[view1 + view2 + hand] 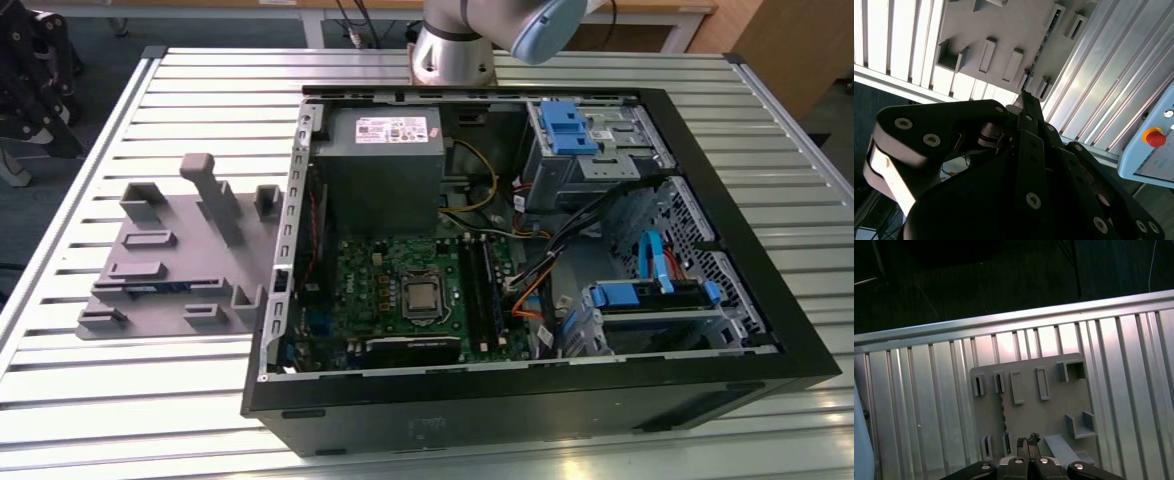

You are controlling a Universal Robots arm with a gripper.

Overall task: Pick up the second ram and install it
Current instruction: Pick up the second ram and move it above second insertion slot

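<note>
The second ram [140, 287] is a thin blue-green strip standing on edge in a slot of the grey fixture [174, 270], at the exterior view's left. In both wrist views it appears edge-on as a narrow dark line [1002, 412] [1043, 47] across the fixture [1049, 410] [1014, 25]. My gripper [1027, 441] [1024, 97] hangs well above the fixture, shut, with nothing between its fingers. The green motherboard [387, 270] with long black slots [481, 290] lies inside the open computer case [534, 400].
The case holds a grey power supply [380, 150], blue drive cages [574, 130], and loose cables [561, 240]. The arm's base [451, 55] stands behind it on the slatted aluminium table [134, 400]. A box with a red button [1154, 137] lies beyond the table edge.
</note>
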